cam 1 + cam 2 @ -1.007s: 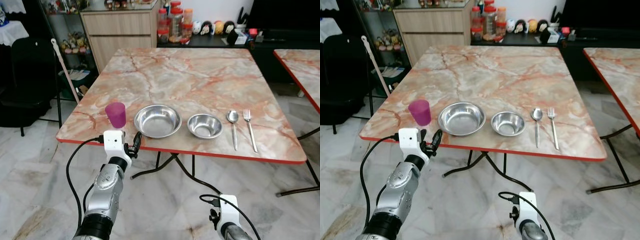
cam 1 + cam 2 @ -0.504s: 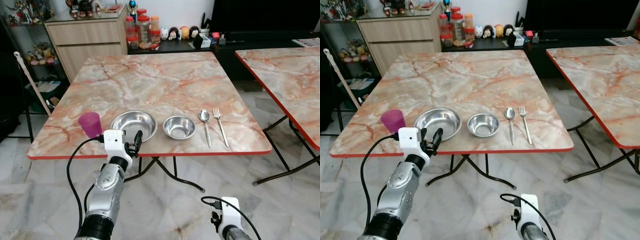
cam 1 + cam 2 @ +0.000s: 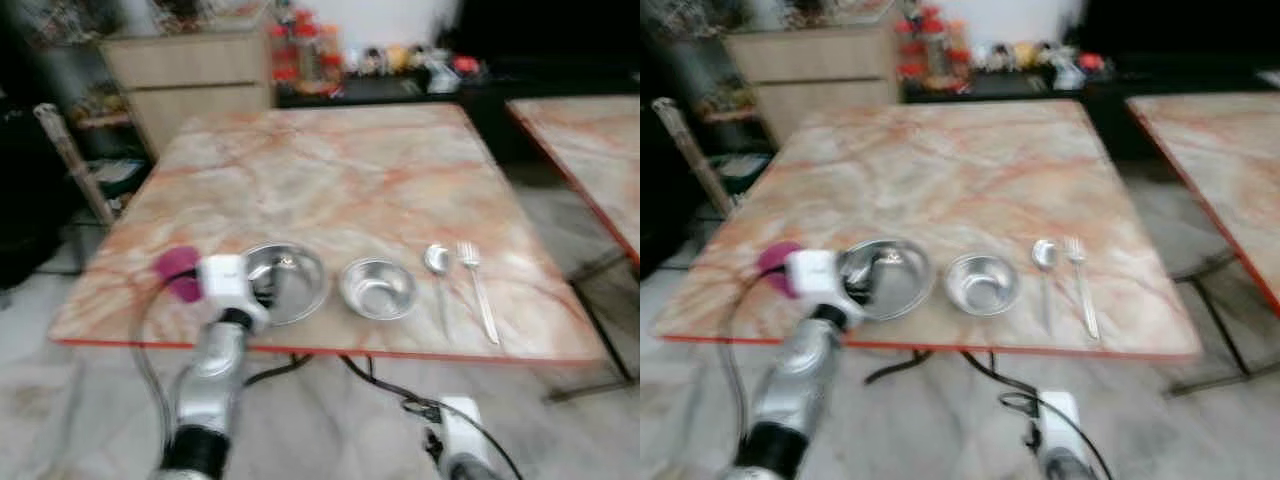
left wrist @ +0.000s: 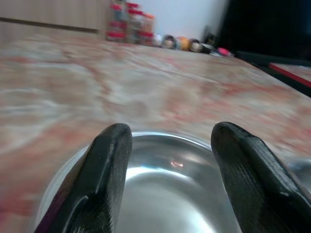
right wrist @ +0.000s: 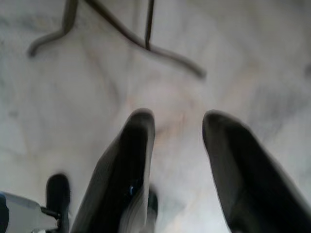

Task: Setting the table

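A marble-patterned surface (image 3: 330,180) with a red edge carries a row of tableware along its near edge, all of it blurred in the head views. Nearest the near left corner stands a purple cup (image 3: 178,270), partly hidden behind the left arm. Just beside it toward the middle lies a large steel bowl (image 3: 292,282), then a smaller steel bowl (image 3: 378,288), both close to the near edge. Further toward the near right corner a spoon (image 3: 438,272) and a fork (image 3: 476,290) lie side by side, apart from each other, their handles pointing to the near edge. The left pincer (image 4: 171,160) is raised at the near edge, over the near rim of the large bowl; its two black fingers (image 4: 104,170) are spread wide with nothing between them, and the shiny hollow of the bowl shows through the gap. The right pincer (image 5: 177,145) hangs low below the surface over the pale marble floor (image 5: 97,87), its fingers likewise parted and holding nothing, with the dark legs of the table frame (image 5: 146,36) beyond them. At the far side stand a wooden cabinet (image 3: 190,75) and some red-lidded jars (image 3: 300,55), too blurred to tell apart. A second surface (image 3: 590,150) of the same pattern stands off to the right.
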{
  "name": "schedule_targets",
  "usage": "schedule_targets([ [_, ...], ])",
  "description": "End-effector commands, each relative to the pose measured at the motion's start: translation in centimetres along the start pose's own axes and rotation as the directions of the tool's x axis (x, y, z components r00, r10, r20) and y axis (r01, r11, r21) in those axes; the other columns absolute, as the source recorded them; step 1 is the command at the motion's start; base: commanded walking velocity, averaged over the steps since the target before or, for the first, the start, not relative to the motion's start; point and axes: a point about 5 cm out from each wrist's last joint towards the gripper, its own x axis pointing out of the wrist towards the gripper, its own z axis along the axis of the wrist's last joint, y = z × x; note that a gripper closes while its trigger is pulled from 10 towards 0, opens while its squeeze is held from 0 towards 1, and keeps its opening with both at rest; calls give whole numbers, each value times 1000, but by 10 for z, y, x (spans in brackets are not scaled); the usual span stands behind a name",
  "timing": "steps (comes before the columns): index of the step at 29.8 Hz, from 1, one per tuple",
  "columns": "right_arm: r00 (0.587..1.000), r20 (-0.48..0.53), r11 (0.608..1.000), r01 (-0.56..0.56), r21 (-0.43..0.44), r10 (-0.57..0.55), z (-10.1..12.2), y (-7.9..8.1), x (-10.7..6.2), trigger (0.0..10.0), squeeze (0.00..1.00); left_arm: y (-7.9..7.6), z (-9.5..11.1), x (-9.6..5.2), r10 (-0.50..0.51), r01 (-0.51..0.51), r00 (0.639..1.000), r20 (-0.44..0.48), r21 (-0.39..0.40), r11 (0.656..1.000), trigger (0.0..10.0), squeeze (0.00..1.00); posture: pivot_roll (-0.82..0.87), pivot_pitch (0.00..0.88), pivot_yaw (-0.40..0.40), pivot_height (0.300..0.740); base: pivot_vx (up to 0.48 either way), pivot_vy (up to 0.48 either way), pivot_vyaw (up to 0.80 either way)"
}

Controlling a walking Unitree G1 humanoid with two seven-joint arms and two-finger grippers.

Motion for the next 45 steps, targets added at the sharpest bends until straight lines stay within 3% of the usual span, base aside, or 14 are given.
schedule_targets([
  [1,999,26,999,-39,8,39,9,15,2,10000,0,18,5,-3,54,-55,998,16,17,998,10000,0,65,0,29,740,337,0,0],
  [12,999,24,999,-41,5,41,8,15,2,10000,0,20,12,-8,59,-59,996,68,-8,998,10000,0,66,0,29,740,61,0,0],
  [14,999,18,999,-44,5,43,5,16,2,10000,0,25,13,-20,70,-69,996,52,-14,997,10000,0,76,0,30,740,0,0,0],
  [20,999,12,999,-45,3,44,3,16,1,10000,0,35,16,-36,130,-129,991,12,-51,990,10000,0,82,0,34,740,0,0,0],
  [26,999,0,999,-50,-14,50,0,17,1,10000,0,31,19,-52,124,-127,988,-88,-28,991,10000,0,88,0,38,740,0,0,0],
  [31,999,-2,999,-52,-11,52,0,18,1,10000,0,31,19,-60,198,-213,973,-123,-133,968,10000,0,91,0,47,740,0,0,0],
  [32,999,-3,999,-52,-11,52,0,18,1,10000,0,31,19,-61,209,-226,970,-127,-141,964,10000,906,91,0,47,740,0,0,0],
  [33,999,-3,999,-52,-12,52,0,18,1,10000,0,32,19,-62,216,-235,967,-131,-144,961,10000,906,92,0,48,740,0,0,0],
  [34,999,-4,999,-53,-13,53,0,19,1,10000,0,31,20,-62,216,-236,967,-133,-154,960,10000,1000,92,0,48,740,0,0,0],
  [36,998,-4,998,-55,-15,55,0,19,1,10000,0,35,19,-62,259,-279,952,-162,-118,953,10000,1000,94,0,47,740,0,0,0],
  [39,998,-6,998,-59,-21,58,0,20,1,10000,0,41,19,-61,321,-349,929,-186,-143,926,10000,1000,92,0,49,740,0,0,0],
  [40,998,-7,998,-59,-21,59,0,20,1,10000,0,43,18,-61,334,-361,921,-202,-118,925,10000,0,92,0,50,740,0,0,0],
  [41,998,-7,998,-59,-22,59,0,20,1,10000,0,45,17,-62,347,-372,913,-217,-89,924,10000,0,92,0,50,740,0,0,0],
  [45,998,-10,998,-58,-23,58,-1,20,1,10000,0,54,15,-63,399,-435,885,-240,-116,893,10000,0,86,0,54,740,0,0,0],
])
